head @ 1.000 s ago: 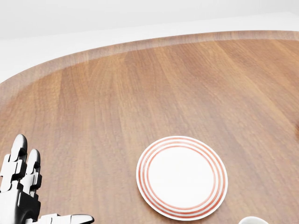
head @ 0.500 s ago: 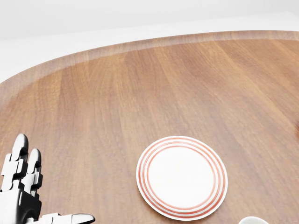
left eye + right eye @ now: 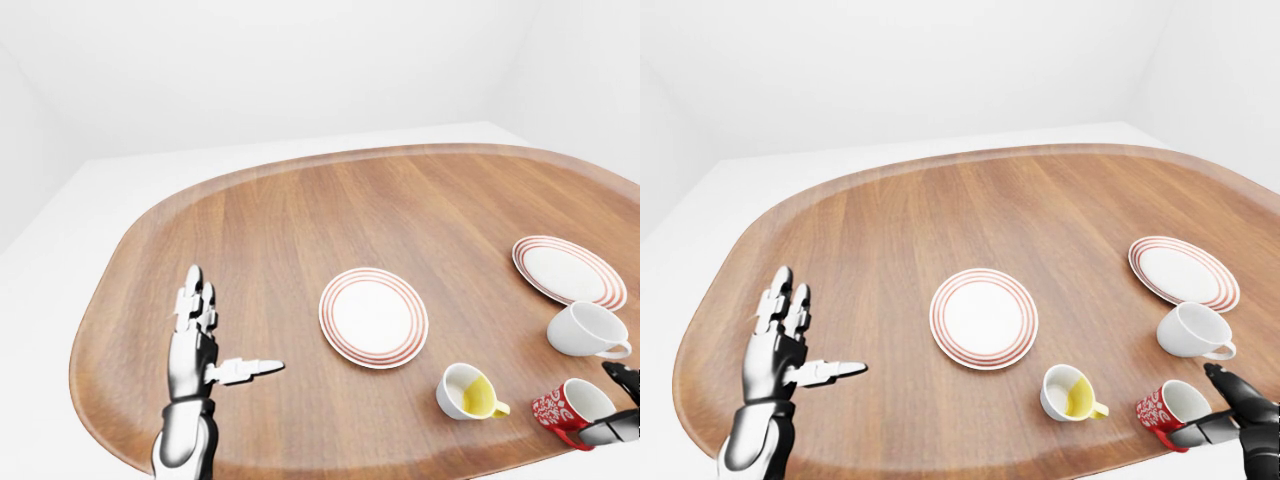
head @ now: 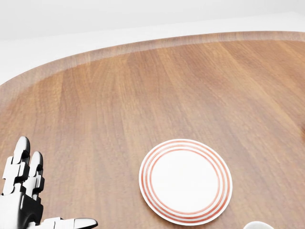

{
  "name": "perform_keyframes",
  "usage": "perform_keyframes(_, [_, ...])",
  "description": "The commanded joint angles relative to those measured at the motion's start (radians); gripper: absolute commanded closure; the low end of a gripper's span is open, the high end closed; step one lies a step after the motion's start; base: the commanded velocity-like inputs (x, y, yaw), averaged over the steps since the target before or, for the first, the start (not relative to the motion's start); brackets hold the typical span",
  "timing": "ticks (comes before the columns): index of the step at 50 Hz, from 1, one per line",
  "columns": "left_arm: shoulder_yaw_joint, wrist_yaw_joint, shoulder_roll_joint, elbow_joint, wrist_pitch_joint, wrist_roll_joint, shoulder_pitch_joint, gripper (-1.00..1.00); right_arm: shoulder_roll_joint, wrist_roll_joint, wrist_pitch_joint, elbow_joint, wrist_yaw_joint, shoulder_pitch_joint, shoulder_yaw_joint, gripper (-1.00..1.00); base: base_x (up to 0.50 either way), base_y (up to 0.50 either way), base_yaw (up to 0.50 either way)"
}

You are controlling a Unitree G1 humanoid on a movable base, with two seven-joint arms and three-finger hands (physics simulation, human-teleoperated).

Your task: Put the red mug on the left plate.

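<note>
The red mug [image 3: 1167, 409] with white patterning stands near the bottom right edge of the wooden table [image 3: 890, 230]. My right hand [image 3: 1196, 404] is open at the mug's right side, one dark finger above its rim and one below, with a gap showing. The left plate [image 3: 983, 317], white with red rings, lies bare in the table's middle. My left hand [image 3: 818, 332] is open and upright far to the left, fingers raised and thumb pointing right, holding nothing. The head view shows this plate [image 4: 185, 181], the left hand [image 4: 56, 185] and the edge of a white cup.
A second ringed plate [image 3: 1183, 273] lies at the right. A white cup [image 3: 1189, 330] rests on its side below it. A cup with a yellow inside [image 3: 1068, 392] stands between the left plate and the red mug.
In the head view my left hand has risen very slightly. The plate and the camera have not moved.
</note>
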Motion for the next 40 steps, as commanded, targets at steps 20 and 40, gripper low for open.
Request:
perform_keyframes(20, [0.001, -0.001, 0.001, 0.004, 0.0, 0.0, -0.005, -1.0, 0.006, 0.003, 0.0, 0.094, -0.018, -0.093, 0.074, -1.0, 0.0, 0.0, 0.0])
perform_keyframes(40, [-0.001, 0.002, 0.003, 0.008, 0.003, 0.003, -0.012, -1.0, 0.027, 0.066, 0.0, 0.186, -0.044, -0.106, 0.114, -1.0, 0.0, 0.0, 0.0])
